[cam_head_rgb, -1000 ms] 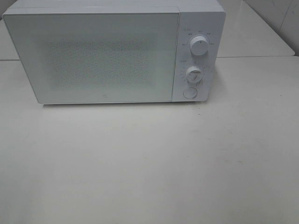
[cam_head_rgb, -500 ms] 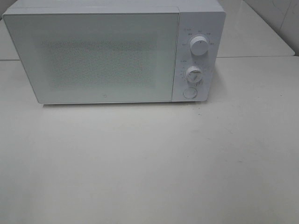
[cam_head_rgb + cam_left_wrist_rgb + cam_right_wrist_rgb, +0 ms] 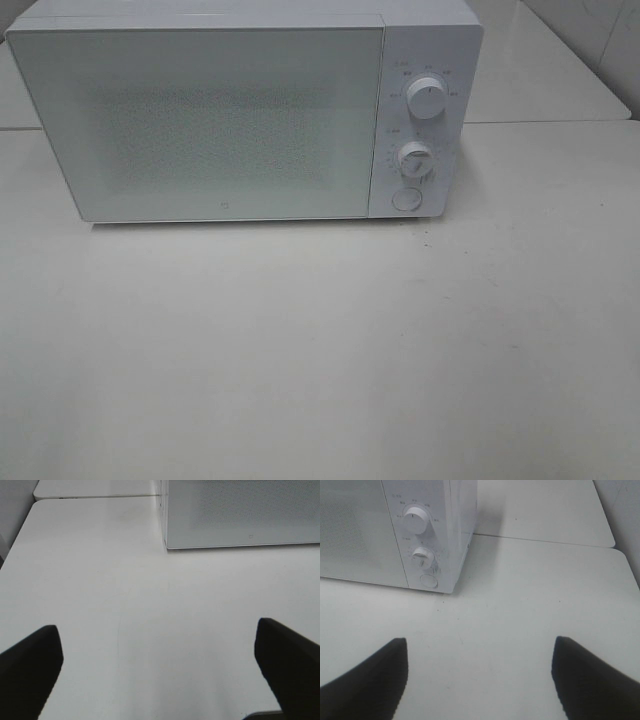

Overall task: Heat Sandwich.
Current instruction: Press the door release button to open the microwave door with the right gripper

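A white microwave (image 3: 240,110) stands at the back of the table with its door (image 3: 205,125) shut. The sandwich is out of view. On the microwave's right panel sit an upper knob (image 3: 427,101), a lower knob (image 3: 414,159) and a round button (image 3: 406,199). Neither arm shows in the exterior high view. In the left wrist view my left gripper (image 3: 160,672) stands open over bare table, short of the microwave's front left corner (image 3: 166,546). My right gripper (image 3: 480,680) is open too, empty, facing the control panel (image 3: 420,545) from a distance.
The white table (image 3: 320,350) spreads in front of the microwave. A seam (image 3: 550,122) joins it to a second table behind. A tiled wall (image 3: 600,35) rises at the back right.
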Available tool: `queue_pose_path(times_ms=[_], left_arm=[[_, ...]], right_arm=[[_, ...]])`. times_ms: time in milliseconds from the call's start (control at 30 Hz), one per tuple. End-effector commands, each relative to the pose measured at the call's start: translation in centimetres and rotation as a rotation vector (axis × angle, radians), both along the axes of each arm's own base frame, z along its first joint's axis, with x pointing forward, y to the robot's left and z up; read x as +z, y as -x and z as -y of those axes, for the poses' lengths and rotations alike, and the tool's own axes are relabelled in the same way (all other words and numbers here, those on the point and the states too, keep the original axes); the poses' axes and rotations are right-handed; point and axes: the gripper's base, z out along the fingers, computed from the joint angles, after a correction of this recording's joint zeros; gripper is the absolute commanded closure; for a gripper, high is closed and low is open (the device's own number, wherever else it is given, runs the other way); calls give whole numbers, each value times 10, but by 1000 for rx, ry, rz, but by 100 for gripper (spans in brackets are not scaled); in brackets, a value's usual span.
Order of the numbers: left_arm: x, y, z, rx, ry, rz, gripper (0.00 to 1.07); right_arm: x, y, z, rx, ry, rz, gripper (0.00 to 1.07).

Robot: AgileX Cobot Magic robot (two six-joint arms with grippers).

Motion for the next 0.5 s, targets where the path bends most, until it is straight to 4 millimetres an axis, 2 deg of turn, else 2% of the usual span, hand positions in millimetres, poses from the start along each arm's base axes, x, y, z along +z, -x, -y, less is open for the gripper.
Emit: queue_pose_path(times_ms=[33, 300, 500], left_arm=[[0, 3, 0, 0, 2, 40, 3], [0, 3, 0, 0, 2, 40, 3], [0, 3, 0, 0, 2, 40, 3]], right_arm=[[6, -14, -3, -2, -12, 50, 31], [6, -41, -8, 10, -6, 76, 31], [-2, -70, -15, 18, -6, 44, 31]])
